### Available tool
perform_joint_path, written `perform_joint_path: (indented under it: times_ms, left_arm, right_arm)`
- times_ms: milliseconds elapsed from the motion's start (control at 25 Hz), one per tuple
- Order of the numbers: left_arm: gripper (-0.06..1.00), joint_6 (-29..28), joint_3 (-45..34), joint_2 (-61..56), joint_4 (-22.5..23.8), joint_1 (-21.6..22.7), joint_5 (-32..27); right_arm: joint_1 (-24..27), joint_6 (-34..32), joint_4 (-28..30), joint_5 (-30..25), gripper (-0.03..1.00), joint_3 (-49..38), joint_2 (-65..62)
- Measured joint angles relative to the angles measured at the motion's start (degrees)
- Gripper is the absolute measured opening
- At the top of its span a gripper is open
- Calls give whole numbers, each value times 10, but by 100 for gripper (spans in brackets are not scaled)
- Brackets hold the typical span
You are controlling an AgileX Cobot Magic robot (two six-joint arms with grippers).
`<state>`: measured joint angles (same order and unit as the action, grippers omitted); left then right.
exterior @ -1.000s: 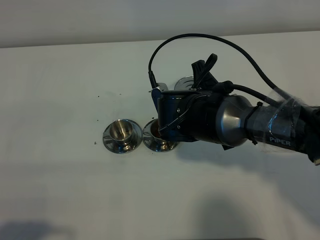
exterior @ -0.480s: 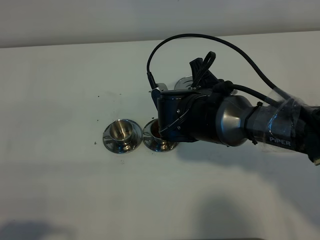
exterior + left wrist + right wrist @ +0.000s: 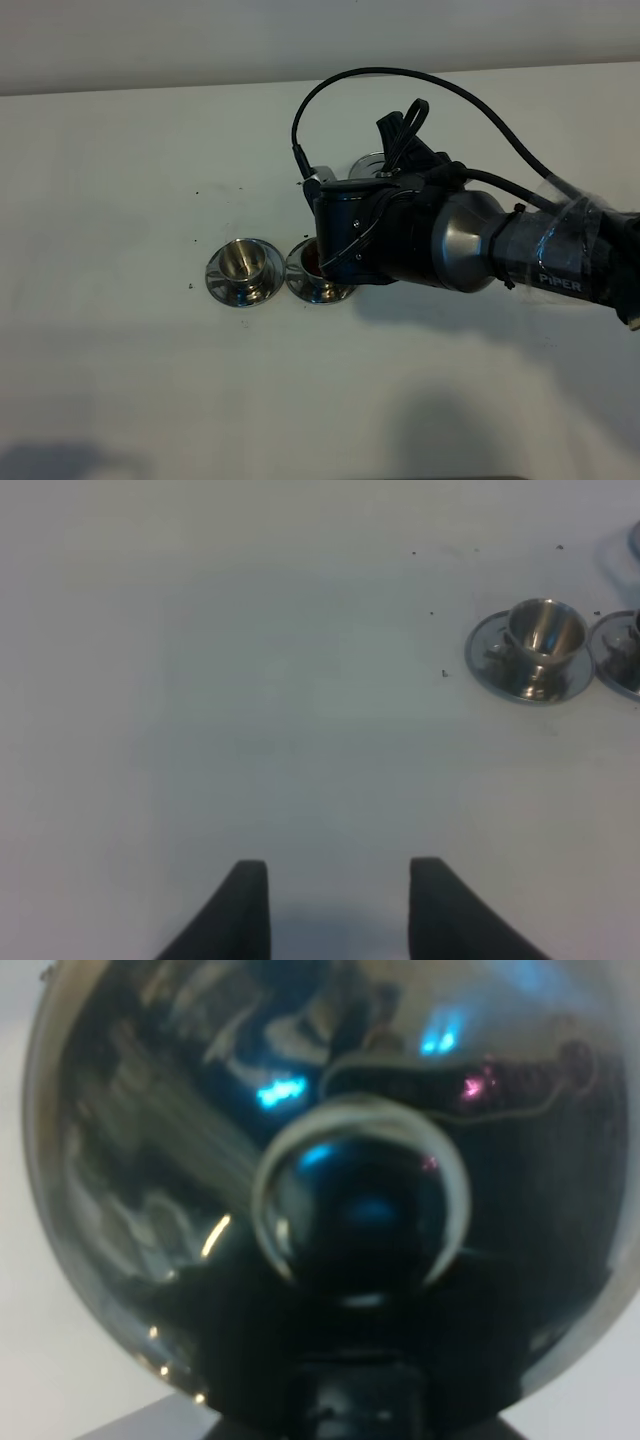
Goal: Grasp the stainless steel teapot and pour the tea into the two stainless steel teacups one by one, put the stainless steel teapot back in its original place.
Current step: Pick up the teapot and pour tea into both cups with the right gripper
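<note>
Pouring over the right-hand teacup [image 3: 318,270], right claw [image 3: 405,140] seemingly clamped on the teapot [image 3: 150,1160]; empty teacup [image 3: 243,265] sits just leftward.

Flat, rather dim light from above on a pale surface; one view is heavily blurred.

From the high camera the surface [image 3: 120,380] reads grey-white, with a soft shadow beneath the right arm [image 3: 540,260] and dark patches along its near edge. The left wrist view is fairly sharp at the teacup [image 3: 545,640], which carries small glints, while the fingers [image 3: 245,910] of the left claw [image 3: 338,875] are soft-edged. The right wrist view is out of focus: the teapot [image 3: 330,1190] fills it with smeared blue and pink reflections.
</note>
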<state>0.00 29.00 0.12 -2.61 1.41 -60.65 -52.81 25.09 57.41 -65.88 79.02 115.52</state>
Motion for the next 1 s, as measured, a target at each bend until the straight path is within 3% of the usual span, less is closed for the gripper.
perform_joint_path:
  times_ms: [680,1000]
  left_arm:
    - [37,0,0,0,0,0,0]
    - [37,0,0,0,0,0,0]
  right_arm:
    - [0,13,23,17,18,0,0]
    - [0,-68,-30,16,18,0,0]
